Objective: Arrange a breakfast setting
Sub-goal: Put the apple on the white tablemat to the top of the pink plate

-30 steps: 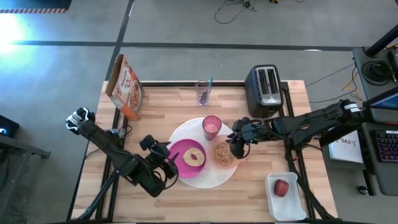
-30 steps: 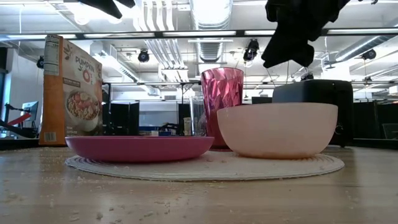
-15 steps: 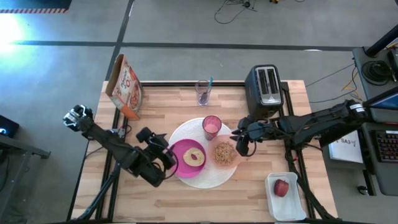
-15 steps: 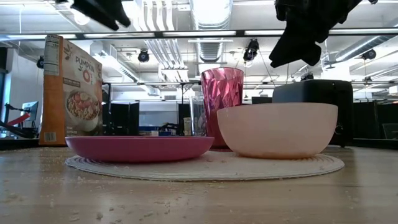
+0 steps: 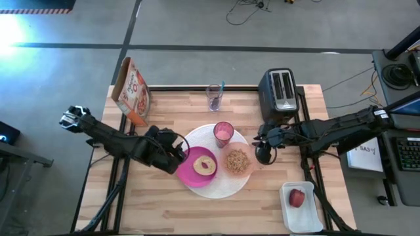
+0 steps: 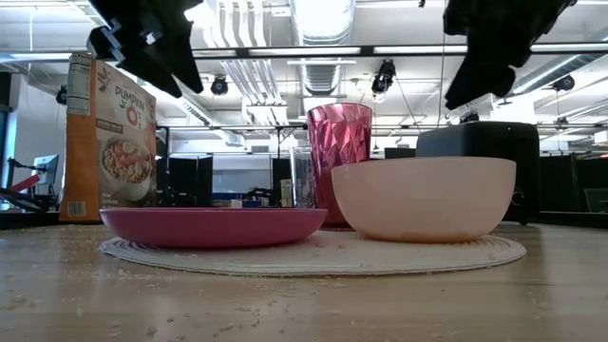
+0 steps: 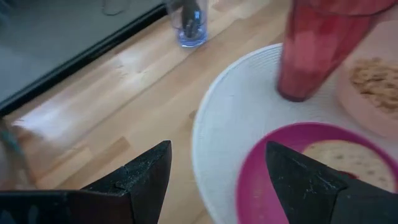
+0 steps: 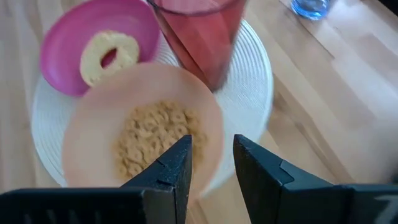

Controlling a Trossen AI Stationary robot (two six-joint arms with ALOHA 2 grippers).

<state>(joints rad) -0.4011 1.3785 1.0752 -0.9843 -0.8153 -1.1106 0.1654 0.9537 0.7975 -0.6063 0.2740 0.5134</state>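
On the wooden table [image 5: 164, 203], the white placemat [image 5: 216, 190] is carrying the magenta plate [image 5: 190, 172] with the bagel [image 5: 205, 165], partly hidden by the left gripper [image 5: 176, 156], which is hanging open and empty. The right gripper [image 5: 264, 152] is hovering beside the peach bowl [image 5: 237, 161], slightly open, holding nothing.

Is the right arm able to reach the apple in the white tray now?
Probably yes. The right gripper hangs empty beside the bowl, and nothing stands between it and the apple, which lies uncovered in its tray.

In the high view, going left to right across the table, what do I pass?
Cereal box → left gripper → magenta plate with bagel → pink tumbler → peach bowl → right gripper → toaster → white tray with apple.
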